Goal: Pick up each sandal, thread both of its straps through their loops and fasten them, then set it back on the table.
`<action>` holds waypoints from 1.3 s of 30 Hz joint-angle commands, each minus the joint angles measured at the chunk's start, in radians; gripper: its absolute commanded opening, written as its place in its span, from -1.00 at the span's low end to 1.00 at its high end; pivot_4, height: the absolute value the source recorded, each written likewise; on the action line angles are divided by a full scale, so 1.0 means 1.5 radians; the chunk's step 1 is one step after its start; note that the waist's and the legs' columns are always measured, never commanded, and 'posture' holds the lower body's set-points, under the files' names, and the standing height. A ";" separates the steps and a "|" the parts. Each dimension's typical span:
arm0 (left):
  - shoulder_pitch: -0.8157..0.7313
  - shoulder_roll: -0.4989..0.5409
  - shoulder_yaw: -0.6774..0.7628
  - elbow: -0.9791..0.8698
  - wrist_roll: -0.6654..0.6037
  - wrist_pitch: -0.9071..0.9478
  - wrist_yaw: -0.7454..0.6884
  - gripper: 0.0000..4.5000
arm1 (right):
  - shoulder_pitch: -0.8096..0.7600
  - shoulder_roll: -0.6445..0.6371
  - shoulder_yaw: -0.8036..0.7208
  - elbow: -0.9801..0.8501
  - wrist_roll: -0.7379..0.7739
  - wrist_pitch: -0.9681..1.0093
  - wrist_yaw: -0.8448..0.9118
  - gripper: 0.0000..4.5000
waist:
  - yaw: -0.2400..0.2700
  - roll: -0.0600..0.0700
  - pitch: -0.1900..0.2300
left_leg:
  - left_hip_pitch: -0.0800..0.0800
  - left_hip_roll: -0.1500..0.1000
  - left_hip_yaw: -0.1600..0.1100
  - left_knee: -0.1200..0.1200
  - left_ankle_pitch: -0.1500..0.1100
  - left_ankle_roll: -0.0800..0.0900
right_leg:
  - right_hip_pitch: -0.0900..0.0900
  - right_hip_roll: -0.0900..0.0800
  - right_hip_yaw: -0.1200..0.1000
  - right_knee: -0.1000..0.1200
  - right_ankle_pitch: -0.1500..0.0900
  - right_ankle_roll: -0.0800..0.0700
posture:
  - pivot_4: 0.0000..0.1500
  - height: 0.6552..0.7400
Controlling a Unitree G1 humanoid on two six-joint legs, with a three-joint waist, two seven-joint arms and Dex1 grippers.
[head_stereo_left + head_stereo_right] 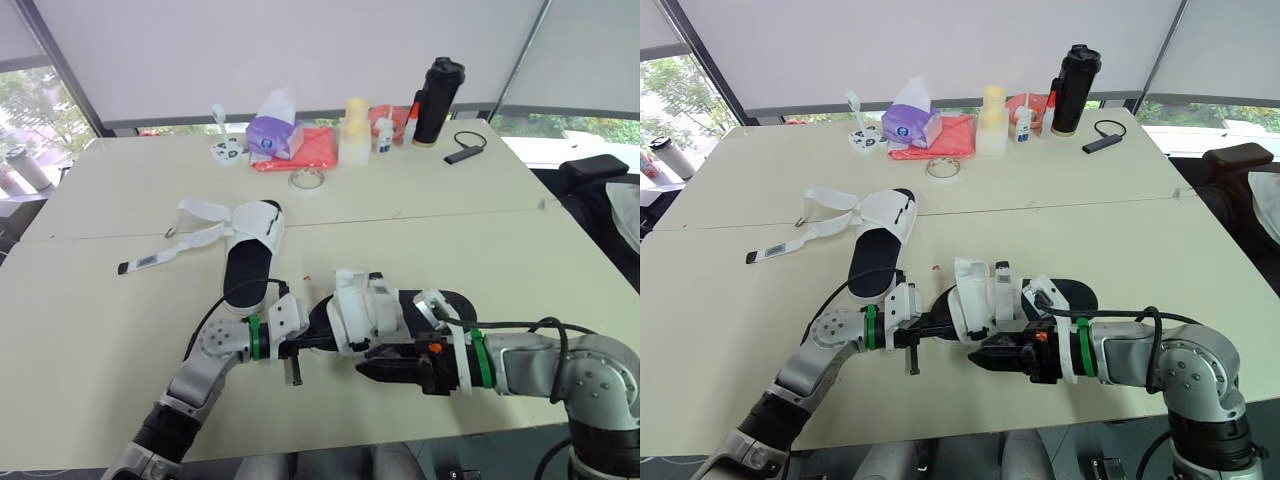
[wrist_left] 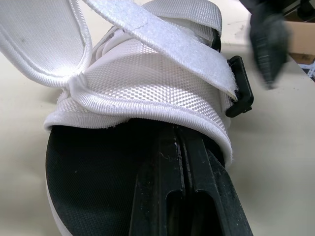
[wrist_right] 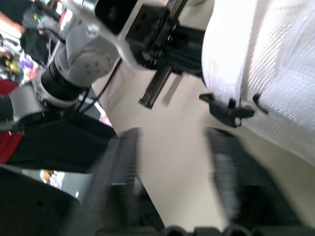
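A white sandal with a black sole point(image 1: 372, 312) lies near the table's front edge. My left gripper point(image 1: 328, 344) is shut on the toe end of its sole point(image 2: 98, 172). One white strap point(image 2: 162, 42) crosses its upper toward a black buckle point(image 2: 241, 93). My right gripper point(image 1: 366, 368) is open just in front of this sandal, near the buckle point(image 3: 229, 110), with nothing between its fingers. A second sandal point(image 1: 252, 250) lies farther back to the left, its straps point(image 1: 175, 245) loose and spread over the table.
Along the table's point(image 1: 120, 330) far side stand a purple tissue box point(image 1: 272, 135), a red cloth point(image 1: 312, 150), a tape roll point(image 1: 306, 180), a pale bottle point(image 1: 356, 130), a black flask point(image 1: 438, 100) and a small black device point(image 1: 465, 153). A dark chair point(image 1: 600, 180) stands at the right.
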 commanded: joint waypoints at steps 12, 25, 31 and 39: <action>0.014 0.001 -0.012 -0.006 0.009 0.002 0.003 -1.00 | 0.001 -0.007 0.005 0.050 0.165 -0.028 -0.136 0.72 | 0.000 0.000 0.000 | 0.000 0.000 0.000 0.000 0.000 0.000 | 0.000 0.000 0.000 0.000 0.000 0.000 | 1.00 1.00; 0.015 -0.003 -0.014 -0.003 0.008 0.000 0.005 -1.00 | 0.016 -0.044 0.056 0.049 0.239 -0.113 -0.217 0.72 | 0.000 0.000 0.000 | 0.000 0.001 0.000 0.000 0.000 0.000 | 0.000 0.000 0.000 0.000 0.000 0.000 | 1.00 1.00; 0.014 -0.004 -0.014 -0.001 0.009 -0.001 0.005 -1.00 | 0.018 -0.066 0.075 0.048 0.268 -0.149 -0.237 0.72 | 0.000 0.000 0.000 | 0.000 0.001 0.000 0.000 0.000 0.000 | 0.000 0.000 0.000 0.000 0.000 0.000 | 1.00 1.00; 0.010 -0.006 -0.013 0.004 0.008 -0.005 0.004 -1.00 | 0.016 -0.084 0.102 0.046 0.293 -0.188 -0.257 0.48 | 0.000 0.000 0.000 | 0.000 0.001 0.000 0.000 0.000 0.000 | 0.000 0.000 0.000 -0.001 0.000 0.000 | 1.00 1.00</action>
